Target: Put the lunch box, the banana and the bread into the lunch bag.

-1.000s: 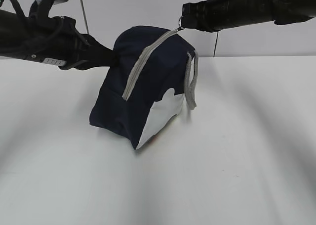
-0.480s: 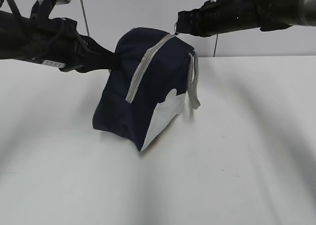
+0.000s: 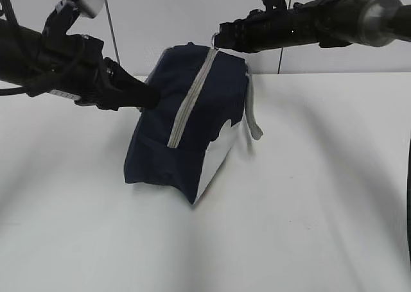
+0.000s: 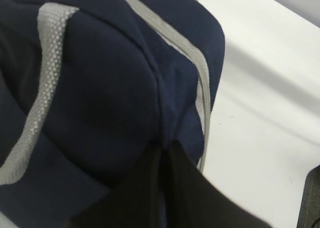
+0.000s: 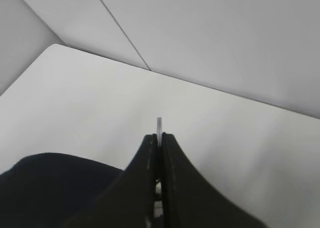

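At frame centre, pinching bag [image 3: 192, 122] fabric with left gripper [image 3: 151, 96], pulling ring [image 3: 216, 40] steadily with clamped right gripper [image 3: 221, 40].

Your light is bright and even, from above. Soft, wide shadows of the arms band the white desk [image 3: 308, 196] below and beside each pincer. The navy lunch bag [image 3: 186, 131] reads clearly as dark blue, with its folds and zipper plain to see. Close to both wrist cameras the dark fingers [image 5: 145, 188] blur.
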